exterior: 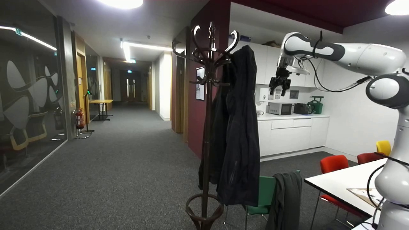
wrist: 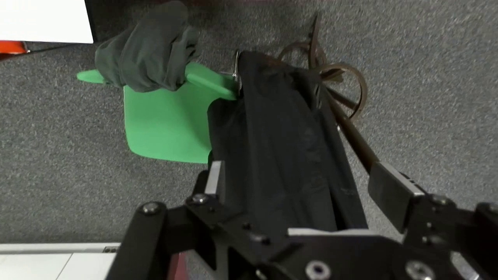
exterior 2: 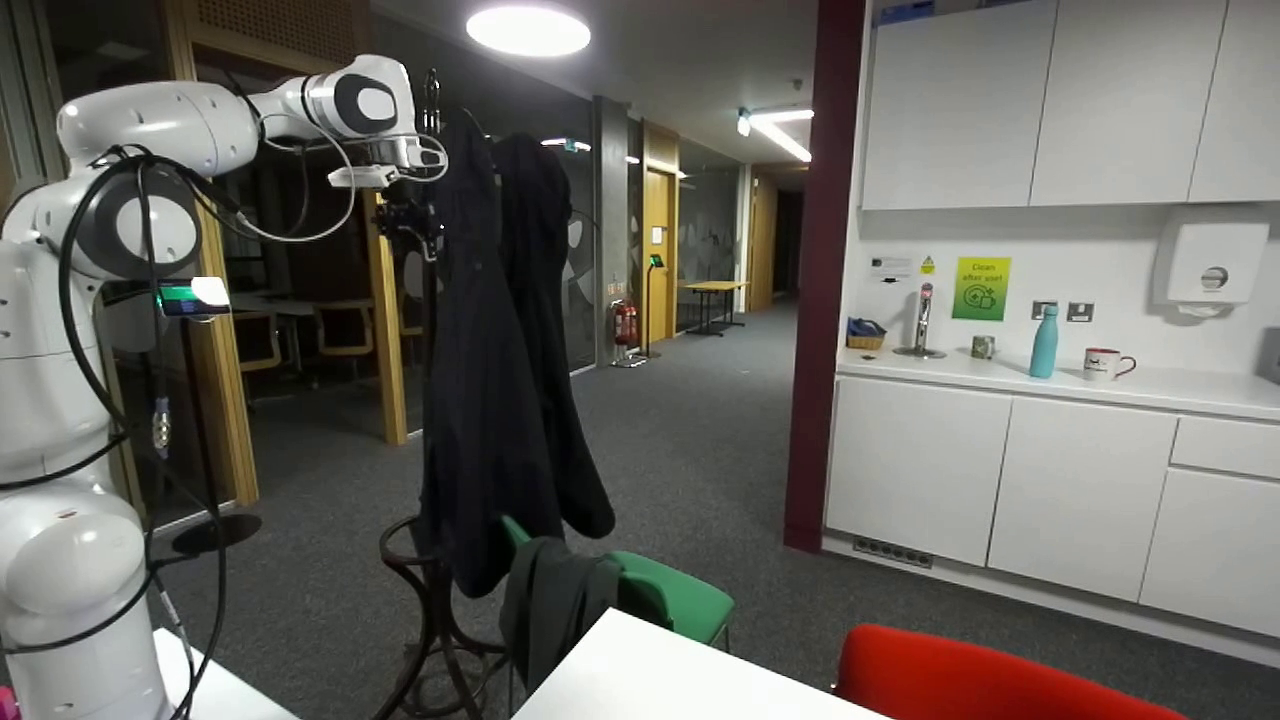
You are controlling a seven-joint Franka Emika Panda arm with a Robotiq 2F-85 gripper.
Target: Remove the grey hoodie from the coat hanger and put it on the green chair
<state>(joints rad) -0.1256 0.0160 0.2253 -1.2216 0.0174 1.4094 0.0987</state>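
The grey hoodie point(exterior: 288, 195) is draped over the backrest of the green chair point(exterior: 266, 187) and hangs down low. In an exterior view the hoodie point(exterior 2: 545, 600) hangs behind the green chair's seat point(exterior 2: 690, 600). The wrist view looks down on the hoodie point(wrist: 144, 58), bunched over the chair back, with the green seat point(wrist: 167, 124) bare. The dark coat stand point(exterior: 207, 143) stands upright beside the chair; its pole point(wrist: 352, 140) also shows in the wrist view. My gripper point(exterior: 277, 92) is high up near the stand's top. Its fingers point(wrist: 303, 179) are wide apart with nothing held between them.
Black coats point(exterior: 241, 134) hang on the stand and reach down beside the chair; they lie below the jaws in the wrist view point(wrist: 288, 147). A white table point(exterior: 348, 179) and red chairs point(exterior: 334, 163) stand close by. A kitchen counter point(exterior 2: 1000, 385) runs along the wall.
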